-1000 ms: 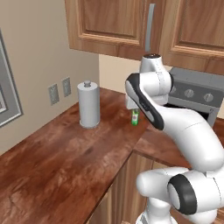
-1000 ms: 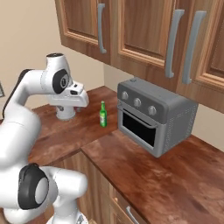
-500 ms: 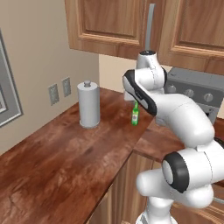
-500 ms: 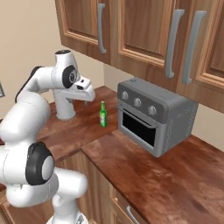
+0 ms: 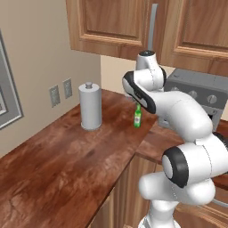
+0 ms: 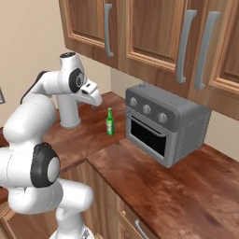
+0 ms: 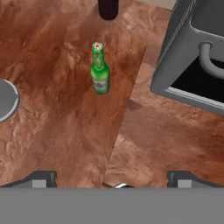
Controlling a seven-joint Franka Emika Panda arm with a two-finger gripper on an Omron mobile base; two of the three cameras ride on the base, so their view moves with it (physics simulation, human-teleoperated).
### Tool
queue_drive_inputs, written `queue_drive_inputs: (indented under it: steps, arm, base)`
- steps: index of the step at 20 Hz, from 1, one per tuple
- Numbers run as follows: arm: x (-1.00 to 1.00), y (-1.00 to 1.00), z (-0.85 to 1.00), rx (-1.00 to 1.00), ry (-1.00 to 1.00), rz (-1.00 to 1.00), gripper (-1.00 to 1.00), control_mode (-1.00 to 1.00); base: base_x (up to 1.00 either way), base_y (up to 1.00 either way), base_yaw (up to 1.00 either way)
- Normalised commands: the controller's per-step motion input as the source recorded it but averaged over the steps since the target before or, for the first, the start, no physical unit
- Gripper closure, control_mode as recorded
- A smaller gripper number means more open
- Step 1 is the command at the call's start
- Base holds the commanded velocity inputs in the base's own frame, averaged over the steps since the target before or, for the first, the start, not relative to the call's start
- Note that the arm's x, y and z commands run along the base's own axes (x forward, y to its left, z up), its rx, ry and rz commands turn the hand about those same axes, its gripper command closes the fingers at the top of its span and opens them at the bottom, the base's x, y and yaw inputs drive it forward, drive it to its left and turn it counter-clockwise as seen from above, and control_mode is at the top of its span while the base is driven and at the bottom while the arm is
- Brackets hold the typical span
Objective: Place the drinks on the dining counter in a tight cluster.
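Green bottle [image 7: 99, 70] upright, dark bottle [image 7: 108, 8] cut off

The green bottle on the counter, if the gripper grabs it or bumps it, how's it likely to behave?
The green bottle stands upright, tall and slim on a small base, so a nudge near the neck would probably tip it. Its round body would likely roll once down. It looks glossy and rigid, so the open gripper may slip unless it closes squarely on the wider labelled body.

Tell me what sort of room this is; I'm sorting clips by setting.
A kitchen, rendered rather than real. Wood wall cabinets hang over a reddish-brown worktop that bears a grey toaster oven, a paper-towel roll and a slim green bottle.
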Motion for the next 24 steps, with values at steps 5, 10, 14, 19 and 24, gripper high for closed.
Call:
queue_drive_inputs:
  steps: [5, 10, 14, 19, 24]
  arm:
    - [0.00, -0.03, -0.05, 0.01, -0.14, -0.23, -1.00, -1.00]
    - [0.04, 0.00, 0.00, 0.03, -0.07, -0.23, -1.00, -1.00]
    - [0.44, 0.00, 0.00, 0.00, 0.00, -0.06, -1.00, -1.00]
    - [0.71, -0.01, -0.13, 0.00, 0.02, 0.00, -1.00, -1.00]
    - [0.53, -0.16, -0.26, 0.05, 0.00, 0.00, -1.00, -1.00]
  base:
    - [0.00, 0.00, 0.00]
    - [0.00, 0.00, 0.00]
    - [0.00, 0.00, 0.00]
    - [0.00, 0.00, 0.00]
    - [0.00, 0.00, 0.00]
